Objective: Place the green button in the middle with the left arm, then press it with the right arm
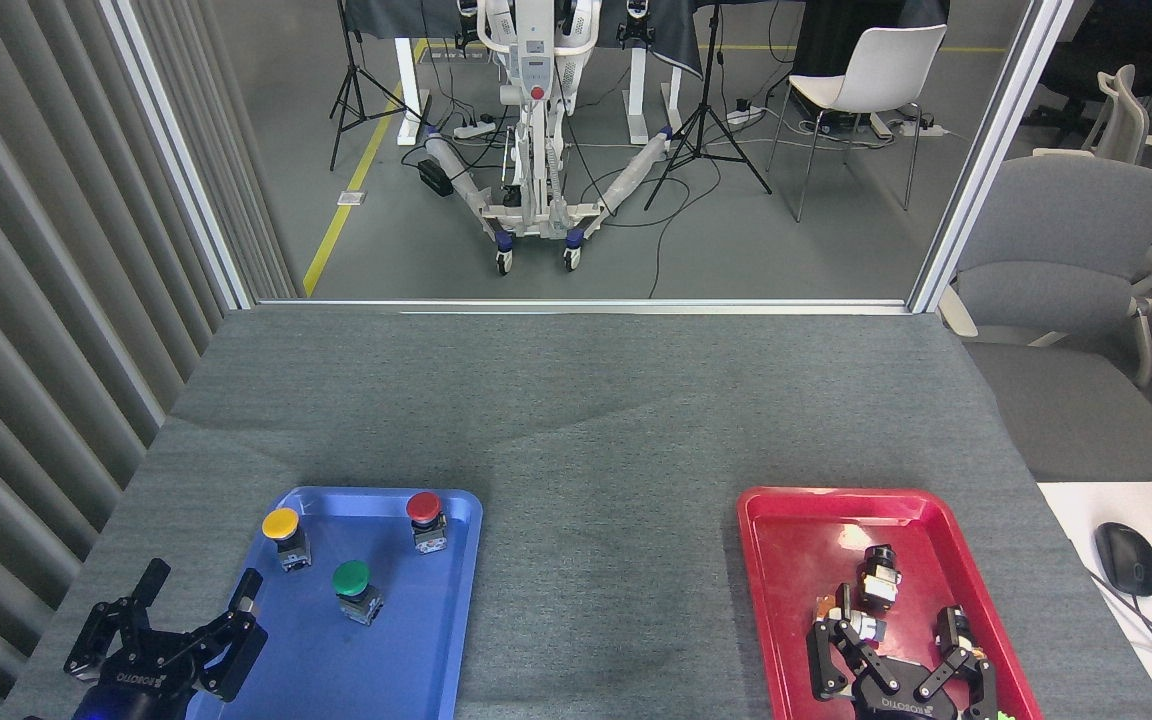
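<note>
Small push-button with a round green mushroom cap (352, 588) on a grey-and-black block, upright in the blue plastic tray (406, 660) at lower left — near the tray's middle, apart from the yellow-capped button (282, 534) and the red-capped button (425, 519) farther back. Black left gripper (198, 592) with a small blue light, fingers spread wide and empty, over the tray's near-left corner, clear of the green cap. Black right gripper (898, 632) low over the red plastic tray (796, 560), linked fingers parted, beside small dark metal parts (879, 576) — contact with them unclear. Grey felt-like cloth (606, 560) between the two trays.
</note>
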You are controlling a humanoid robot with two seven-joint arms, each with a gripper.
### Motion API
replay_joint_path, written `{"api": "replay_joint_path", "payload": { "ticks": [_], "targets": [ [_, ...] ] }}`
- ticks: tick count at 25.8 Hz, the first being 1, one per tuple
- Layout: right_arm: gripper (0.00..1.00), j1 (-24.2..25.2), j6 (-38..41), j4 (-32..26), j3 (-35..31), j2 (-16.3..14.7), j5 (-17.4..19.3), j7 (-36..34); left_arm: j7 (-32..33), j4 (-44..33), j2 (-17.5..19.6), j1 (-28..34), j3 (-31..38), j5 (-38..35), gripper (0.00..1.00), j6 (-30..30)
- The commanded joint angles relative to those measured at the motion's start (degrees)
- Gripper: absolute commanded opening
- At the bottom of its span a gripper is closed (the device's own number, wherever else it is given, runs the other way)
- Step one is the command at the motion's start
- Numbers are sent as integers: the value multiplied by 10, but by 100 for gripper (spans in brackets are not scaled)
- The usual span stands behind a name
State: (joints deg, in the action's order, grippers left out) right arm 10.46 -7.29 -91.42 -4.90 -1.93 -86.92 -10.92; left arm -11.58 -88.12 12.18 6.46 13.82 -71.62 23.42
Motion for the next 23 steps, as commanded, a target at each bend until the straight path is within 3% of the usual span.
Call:
{"api": "replay_joint_path", "payload": {
  "ticks": [1,23],
  "targets": [
    [100,0,0,0,0,1,0,2,0,1,1,-2,0,1,100,-1],
    [100,1,0,0,0,1,0,2,0,8,0,-7,1,0,100,-6]
  ]
}}
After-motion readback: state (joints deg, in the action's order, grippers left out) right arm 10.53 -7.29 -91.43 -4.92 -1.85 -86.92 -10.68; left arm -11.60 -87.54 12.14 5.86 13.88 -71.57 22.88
